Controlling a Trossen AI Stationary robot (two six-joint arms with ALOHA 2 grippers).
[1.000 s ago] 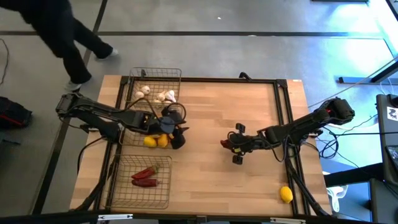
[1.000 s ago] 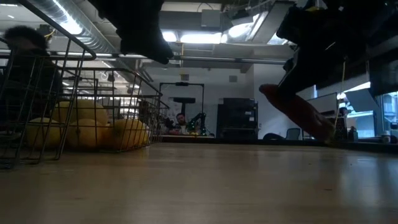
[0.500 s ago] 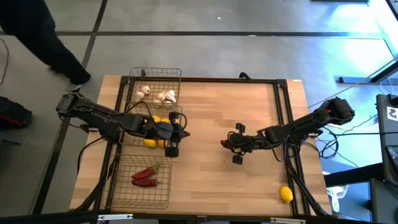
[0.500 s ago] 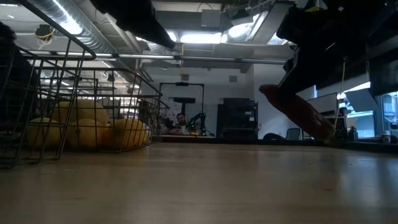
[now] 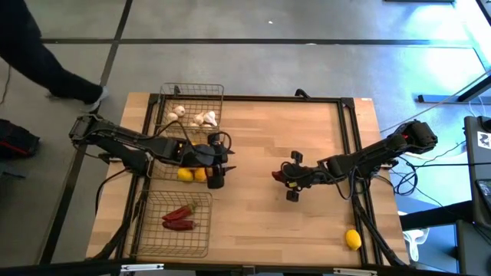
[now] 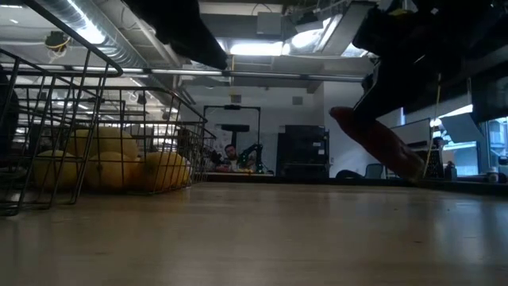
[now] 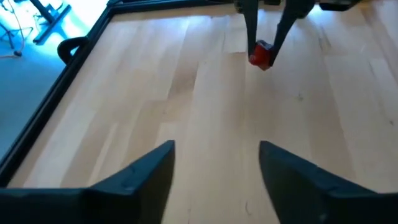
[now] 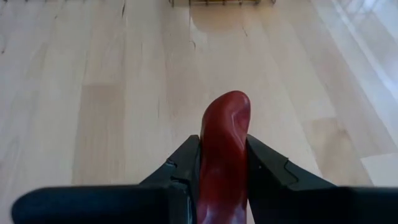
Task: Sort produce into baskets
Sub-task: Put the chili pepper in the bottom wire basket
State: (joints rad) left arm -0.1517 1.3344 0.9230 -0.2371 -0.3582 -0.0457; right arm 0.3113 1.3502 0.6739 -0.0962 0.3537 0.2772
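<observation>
My right gripper [image 5: 282,178] hangs over the middle of the table, shut on a long red chili pepper [image 8: 225,134], which shows tilted in the low view [image 6: 377,143]. My left gripper [image 5: 219,172] stands open with nothing between its fingers [image 7: 214,146], above the right edge of the middle wire basket [image 5: 165,146]. That basket holds lemons [image 5: 192,174]. The far basket [image 5: 192,92] holds garlic bulbs [image 5: 203,118]. The near basket [image 5: 157,238] holds red chilies [image 5: 178,218]. One lemon [image 5: 352,239] lies on the table near the front right. My right gripper pinches the chili between its two fingers [image 8: 264,165], which lie along it. The chili's rounded end [image 8: 229,102] sticks out beyond the fingertips. The fingers slant down toward the table's left. The chili is lifted clear of the table and tilted [image 6: 397,159].
A black frame [image 5: 353,138] runs around the table top. Bare wood [image 5: 261,130] lies between the two grippers. A person's legs [image 5: 46,61] show on the floor beyond the far left corner.
My left gripper has rolled about its own axis while staying over the lemon basket's right edge. My right gripper and its chili have kept still. The person on the floor has walked off toward the left.
</observation>
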